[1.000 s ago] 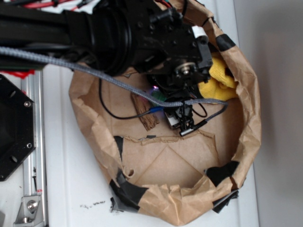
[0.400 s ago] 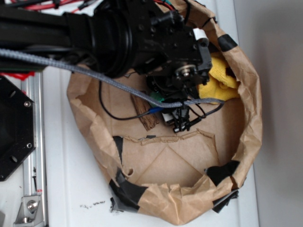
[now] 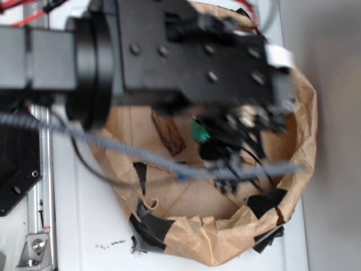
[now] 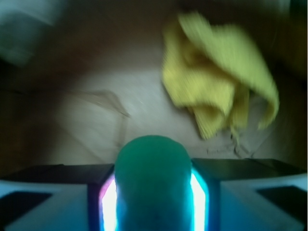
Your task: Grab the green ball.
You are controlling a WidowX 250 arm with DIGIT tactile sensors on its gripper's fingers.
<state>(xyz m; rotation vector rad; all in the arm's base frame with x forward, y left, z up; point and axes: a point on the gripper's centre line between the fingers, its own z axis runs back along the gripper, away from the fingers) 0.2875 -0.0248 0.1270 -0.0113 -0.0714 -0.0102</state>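
The green ball [image 4: 153, 183] is clamped between my two glowing pads in the wrist view and fills the gap between them. In the exterior view the ball [image 3: 198, 132] shows as a small green spot under the black arm, held above the brown paper floor. My gripper [image 3: 203, 138] is shut on it, though most of it is hidden by the blurred arm body. The gripper [image 4: 153, 192] is raised over the floor of the paper-lined bowl.
A yellow cloth [image 4: 219, 86] lies crumpled on the paper ahead and to the right. A brown wood chunk [image 3: 168, 132] lies left of the ball. The crumpled paper wall [image 3: 225, 243] with black tape rings the area. A grey braided cable [image 3: 141, 155] crosses the scene.
The arm has lifted toward the camera and shifted right, looking larger and blurred. The ball has come up off the paper with the gripper. The yellow cloth is now hidden in the exterior view.
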